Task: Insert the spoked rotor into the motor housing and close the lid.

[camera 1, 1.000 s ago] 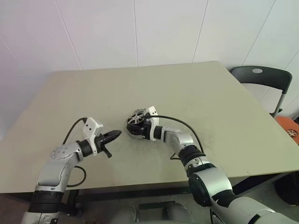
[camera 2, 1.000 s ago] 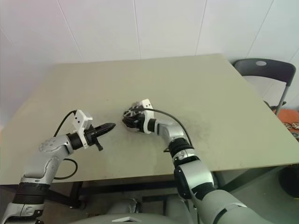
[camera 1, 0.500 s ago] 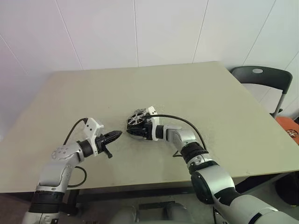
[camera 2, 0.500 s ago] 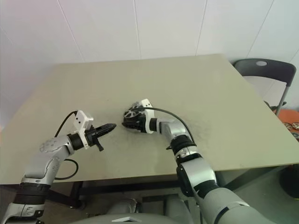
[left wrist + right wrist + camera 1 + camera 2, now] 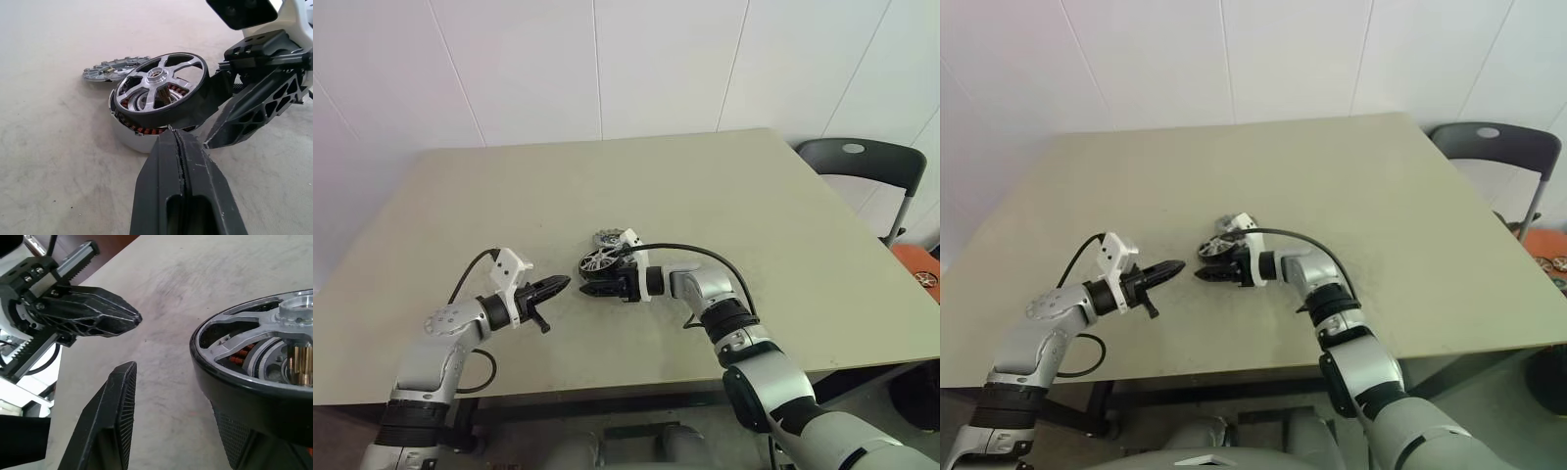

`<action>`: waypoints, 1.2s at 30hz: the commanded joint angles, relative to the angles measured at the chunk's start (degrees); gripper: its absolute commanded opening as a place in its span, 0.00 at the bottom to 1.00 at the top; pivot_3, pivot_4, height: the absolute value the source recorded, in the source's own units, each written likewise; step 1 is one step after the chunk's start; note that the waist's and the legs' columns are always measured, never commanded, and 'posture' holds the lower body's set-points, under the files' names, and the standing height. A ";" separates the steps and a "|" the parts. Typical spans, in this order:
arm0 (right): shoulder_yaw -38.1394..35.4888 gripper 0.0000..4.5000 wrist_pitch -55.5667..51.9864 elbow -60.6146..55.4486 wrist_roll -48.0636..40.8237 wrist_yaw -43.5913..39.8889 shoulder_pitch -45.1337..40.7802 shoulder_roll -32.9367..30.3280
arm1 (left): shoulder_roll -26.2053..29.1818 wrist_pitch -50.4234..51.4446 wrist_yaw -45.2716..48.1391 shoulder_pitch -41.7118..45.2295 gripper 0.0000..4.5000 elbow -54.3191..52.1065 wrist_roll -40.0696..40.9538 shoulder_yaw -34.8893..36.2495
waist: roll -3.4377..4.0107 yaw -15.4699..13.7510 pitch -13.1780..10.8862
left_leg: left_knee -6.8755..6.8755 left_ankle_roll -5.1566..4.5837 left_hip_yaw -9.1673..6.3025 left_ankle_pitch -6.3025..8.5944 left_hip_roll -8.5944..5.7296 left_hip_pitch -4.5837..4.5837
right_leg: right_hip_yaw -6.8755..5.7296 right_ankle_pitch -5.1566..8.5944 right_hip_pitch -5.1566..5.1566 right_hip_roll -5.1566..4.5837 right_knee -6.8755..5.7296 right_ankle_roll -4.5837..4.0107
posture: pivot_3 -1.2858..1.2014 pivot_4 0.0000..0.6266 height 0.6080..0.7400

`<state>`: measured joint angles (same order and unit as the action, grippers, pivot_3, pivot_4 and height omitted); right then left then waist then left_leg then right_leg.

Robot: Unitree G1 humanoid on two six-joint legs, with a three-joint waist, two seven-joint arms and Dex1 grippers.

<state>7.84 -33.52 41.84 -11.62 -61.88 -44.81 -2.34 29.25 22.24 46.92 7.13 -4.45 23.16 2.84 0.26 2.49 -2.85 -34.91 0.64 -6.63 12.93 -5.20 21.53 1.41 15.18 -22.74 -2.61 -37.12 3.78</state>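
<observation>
Rotor [image 5: 159,90]: lies tilted on the housing [image 5: 131,138], one edge raised, copper windings exposed under the low edge. Not seated.
Location: near the middle of the bench [image 5: 754,196], between the two claws.
Rotor form: round grey metal disc, polished radial spokes, bright hub, dark smooth rim.
Housing form: round, pale silver wall, ring of copper-brown windings inside.
Lid [image 5: 110,71]: thin flat grey disc with a toothed edge, flat on the bench just behind the housing. Not fitted.
Right claw [image 5: 590,290]: released. One finger [image 5: 115,416] stands clear of the rotor. The other runs under the rotor rim, contact uncertain.
Left claw [image 5: 556,284]: clenched on nothing, tip aimed at the housing, close to it, held above the bench.
Change, right arm: over the last second the wrist has swung round. The claw came at the parts from the robot's side. It now lies nearly level and points across at the left claw. The lid, partly hidden by the wrist before, is now exposed.
Change, left arm: none.
Meaning for the task: the right claw appears to be re-setting its hold on the rotor. Insertion is judged incomplete, since the rotor must drop level over the hub. Lid closing has not begun.
Bench surface: matte beige, scuffed grey around the parts.
</observation>
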 commanded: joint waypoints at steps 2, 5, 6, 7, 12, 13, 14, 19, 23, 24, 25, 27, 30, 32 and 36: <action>0.41 0.52 -0.37 -2.15 -0.85 -0.59 0.02 -0.01 | 0.04 -0.05 -0.24 1.04 0.00 -0.32 -0.10 0.02 | 0.00 0.00 0.00 | 0.00 0.03 0.00 0.01 0.00 0.00 | 0.00 0.00 0.00 0.00 0.00 -0.01 | 0.52 0.00 1.00; -0.27 0.52 1.55 -0.74 0.04 2.56 -0.15 0.73 | -0.12 -0.21 -0.31 1.01 0.00 -0.23 -0.25 -0.26 | 0.00 0.00 0.00 | -0.01 0.03 0.00 0.02 0.00 -0.01 | 0.00 0.01 0.00 0.00 0.00 -0.01 | 0.52 0.00 1.00; -0.52 0.52 2.27 -0.16 0.35 3.85 -0.27 1.00 | -0.15 -0.24 -0.34 0.99 0.00 -0.23 -0.26 -0.33 | 0.00 0.00 0.00 | -0.01 0.03 0.00 0.02 0.00 -0.01 | 0.00 0.01 0.01 0.00 0.00 -0.01 | 0.52 0.00 1.00; -0.65 0.52 2.91 0.62 0.54 4.83 -0.46 1.28 | -0.18 -0.25 -0.36 1.04 0.00 -0.20 -0.25 -0.40 | 0.00 0.00 0.00 | -0.01 0.03 0.00 0.02 0.00 -0.01 | 0.00 0.01 0.00 0.00 -0.01 -0.02 | 0.52 0.00 1.00; -1.33 0.52 4.09 1.49 -0.21 6.57 -0.53 2.12 | -0.12 -0.25 -0.41 1.15 0.00 -0.15 -0.15 -0.68 | 0.00 -0.01 0.00 | -0.02 0.03 0.00 0.02 0.00 -0.02 | 0.00 0.01 0.00 0.00 -0.01 -0.02 | 0.52 0.00 1.00; -1.41 0.52 4.28 1.67 -0.26 6.87 -0.61 2.18 | -0.11 -0.25 -0.44 1.15 0.00 -0.18 -0.12 -0.74 | 0.00 -0.01 0.00 | -0.02 0.02 0.00 0.01 0.00 -0.03 | 0.00 0.01 0.00 0.00 -0.01 -0.02 | 0.52 0.00 1.00; -1.68 0.52 4.30 1.97 -0.46 7.16 -0.78 2.25 | -0.12 -0.24 -0.47 1.19 0.00 -0.18 -0.12 -0.83 | 0.00 -0.01 0.00 | -0.02 0.02 0.00 0.01 0.00 -0.03 | 0.00 0.01 -0.01 0.00 -0.01 -0.01 | 0.52 0.00 1.00; -2.49 0.52 3.81 2.81 -0.84 7.91 -1.25 2.59 | -0.16 -0.22 -0.55 1.30 0.00 -0.18 -0.05 -1.11 | 0.00 -0.01 0.00 | -0.03 0.02 0.00 0.01 0.00 -0.04 | -0.01 0.00 0.00 0.00 -0.02 -0.01 | 0.52 0.00 1.00; -4.50 0.52 3.53 4.52 -1.54 10.49 -2.31 3.35 | -0.25 -0.25 -0.61 1.41 0.00 -0.15 -0.06 -1.34 | 0.00 0.03 0.00 | -0.04 0.02 0.00 0.01 0.00 -0.05 | 0.00 0.00 0.00 0.00 -0.03 -0.02 | 0.52 0.00 1.00; -5.37 0.52 4.07 5.66 -1.60 12.21 -2.89 3.61 | -0.31 -0.24 -0.65 1.46 0.00 -0.17 -0.06 -1.42 | 0.00 0.03 0.00 | -0.04 0.02 0.00 0.01 0.00 -0.06 | 0.00 0.00 0.00 0.01 -0.04 -0.02 | 0.52 0.00 1.00; -5.98 0.52 4.84 6.71 -1.48 13.68 -3.32 3.80 | -0.38 -0.22 -0.70 1.42 0.00 -0.28 -0.07 -1.50 | 0.00 0.02 0.00 | -0.04 0.03 0.00 0.02 0.00 -0.06 | 0.00 0.00 0.00 0.01 -0.05 -0.02 | 0.52 0.00 1.00; -6.56 0.52 5.63 7.82 -1.40 14.73 -3.75 4.05 | -0.45 -0.20 -0.74 1.32 0.00 -0.45 -0.07 -1.61 | 0.00 -0.02 0.00 | -0.04 0.03 0.00 0.01 0.00 -0.09 | -0.01 0.01 0.00 0.01 -0.06 -0.02 | 0.52 0.00 1.00; -6.92 0.52 6.16 8.18 -1.58 15.04 -3.80 4.42 | -0.47 -0.15 -0.76 1.17 0.00 -0.63 -0.07 -1.62 | -0.01 -0.11 0.01 | -0.09 0.03 -0.02 0.02 0.00 -0.10 | -0.03 0.01 -0.02 0.01 -0.05 -0.03 | 0.52 0.00 1.00; -6.47 0.52 5.55 8.01 -1.49 14.25 -3.66 4.50 | -0.46 -0.06 -0.79 1.12 0.00 -0.72 -0.09 -1.68 | 0.00 -0.09 0.00 | -0.13 0.03 -0.01 0.02 -0.01 -0.11 | -0.01 0.02 0.00 0.00 -0.05 -0.04 | 0.52 0.00 1.00; -4.55 0.52 3.53 6.19 -1.07 11.29 -2.35 4.24 | -0.45 0.03 -0.79 1.15 0.00 -0.68 -0.20 -1.87 | 0.00 -0.07 0.00 | -0.14 0.03 -0.01 0.02 -0.01 -0.11 | -0.02 0.04 0.01 0.00 -0.05 -0.07 | 0.52 0.00 1.00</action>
<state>2.61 -29.01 49.41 -12.64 -49.61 -47.29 2.15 28.62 22.24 46.07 7.51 -3.96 23.02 0.81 0.26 2.42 -2.84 -35.03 0.65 -6.64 12.94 -5.21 21.42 1.40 15.21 -22.74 -2.61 -37.17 3.72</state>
